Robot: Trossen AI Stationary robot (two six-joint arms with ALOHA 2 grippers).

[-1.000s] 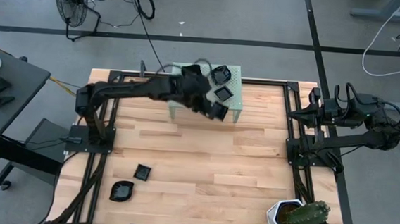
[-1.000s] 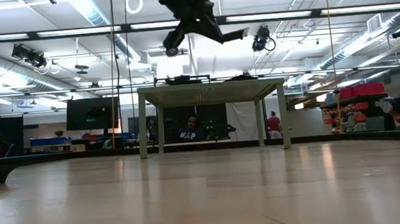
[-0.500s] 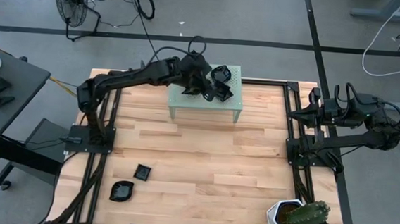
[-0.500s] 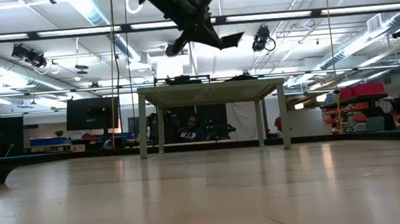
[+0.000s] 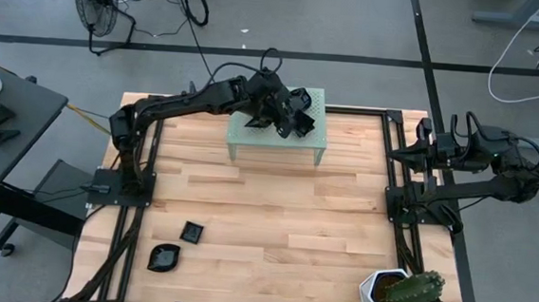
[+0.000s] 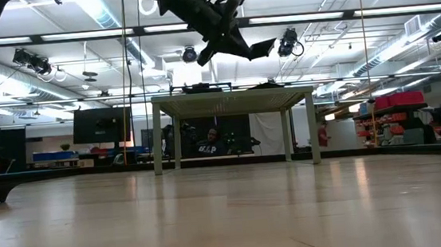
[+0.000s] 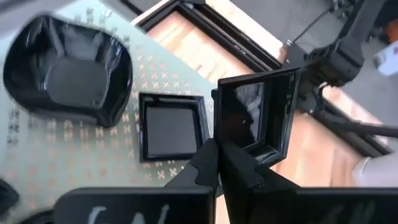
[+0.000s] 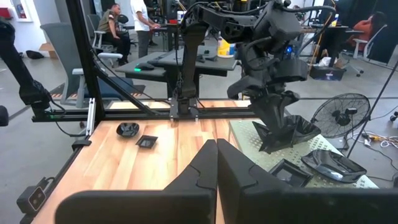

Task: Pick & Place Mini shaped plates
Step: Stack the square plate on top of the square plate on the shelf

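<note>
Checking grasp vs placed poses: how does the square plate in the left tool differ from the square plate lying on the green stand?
The held square plate is pinched by its rim in the left tool and stands tilted on edge; the placed square plate lies flat, free of any tool. The held one hangs above the pale green stand; the placed one rests on it, beside a rounder plate. Both are glossy black, square, with raised rims.

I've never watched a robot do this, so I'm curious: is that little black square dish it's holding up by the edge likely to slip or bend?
The square dish probably stays stiff: it keeps its boxy shape while the left gripper pinches one rim. It looks glossy, so it may be slippery; gripped at an edge and tilted, it could swivel. It seems light, hanging from that small pinch above the green stand.
</note>
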